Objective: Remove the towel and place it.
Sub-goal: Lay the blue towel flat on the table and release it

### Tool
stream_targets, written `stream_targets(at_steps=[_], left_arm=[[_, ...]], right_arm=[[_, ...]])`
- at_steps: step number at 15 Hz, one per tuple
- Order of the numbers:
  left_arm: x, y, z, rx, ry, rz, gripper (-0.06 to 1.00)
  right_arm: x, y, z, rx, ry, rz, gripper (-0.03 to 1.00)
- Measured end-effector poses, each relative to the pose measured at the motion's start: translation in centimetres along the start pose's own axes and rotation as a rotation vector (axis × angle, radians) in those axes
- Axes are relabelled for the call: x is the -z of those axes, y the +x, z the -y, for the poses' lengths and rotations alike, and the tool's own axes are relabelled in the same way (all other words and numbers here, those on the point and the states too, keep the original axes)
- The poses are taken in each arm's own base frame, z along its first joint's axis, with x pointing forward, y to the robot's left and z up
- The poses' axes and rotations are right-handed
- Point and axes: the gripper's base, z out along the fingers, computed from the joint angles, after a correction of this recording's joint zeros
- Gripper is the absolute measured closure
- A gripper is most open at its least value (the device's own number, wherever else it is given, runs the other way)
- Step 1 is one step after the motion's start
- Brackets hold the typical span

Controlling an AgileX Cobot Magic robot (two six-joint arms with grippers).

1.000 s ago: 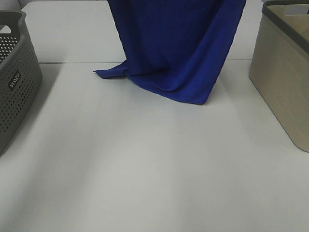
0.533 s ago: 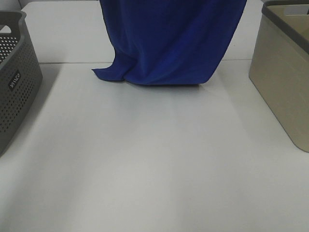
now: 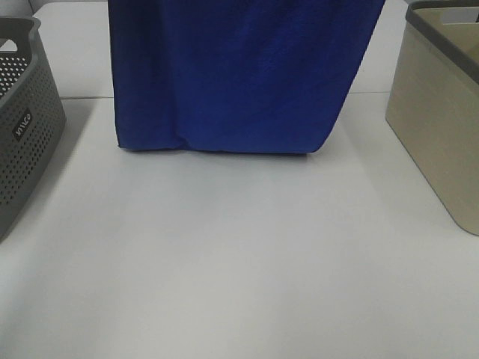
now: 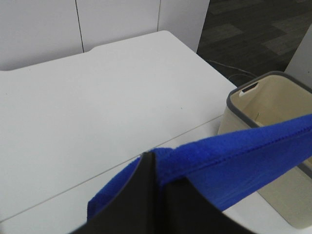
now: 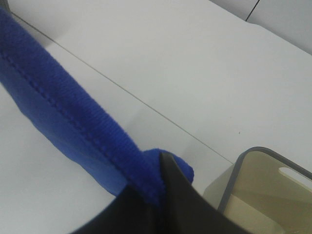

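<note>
The royal-blue towel (image 3: pixel 239 75) hangs spread like a curtain over the far middle of the white table (image 3: pixel 239 262), its lower fold resting on the surface. Both grippers are above the exterior high view's top edge. In the left wrist view my left gripper (image 4: pixel 155 165) is shut on the towel's (image 4: pixel 234 161) top hem at one corner. In the right wrist view my right gripper (image 5: pixel 161 168) is shut on the towel's (image 5: pixel 63 117) hem at the other corner. The hem is stretched taut between them.
A dark grey perforated basket (image 3: pixel 22 120) stands at the left edge of the table. A beige bin with a grey rim (image 3: pixel 441 112) stands at the right; it also shows as the beige bin (image 4: pixel 263 112) and the beige bin (image 5: pixel 263 185) in the wrist views.
The towel has been spread wider: its left edge moved left and the bunched, trailing corner on the table straightened into a flat hanging sheet with an even lower fold.
</note>
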Motion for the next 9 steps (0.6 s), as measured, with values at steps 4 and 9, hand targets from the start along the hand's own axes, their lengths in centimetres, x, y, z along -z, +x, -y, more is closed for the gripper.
stream_targets(at_steps=[4, 9], left_arm=[[-0.3, 3.2, -0.1, 0.032, -0.007, -0.176, 0.94], [0.8, 9.0, 0.1, 0.077, 0.013, -0.393, 0.94]], right_arm=[[0.2, 2.0, -1.4, -0.066, -0.064, -0.049, 0.95], [-0.4, 7.4, -4.6, -0.214, -0.212, -0.187, 0.95]])
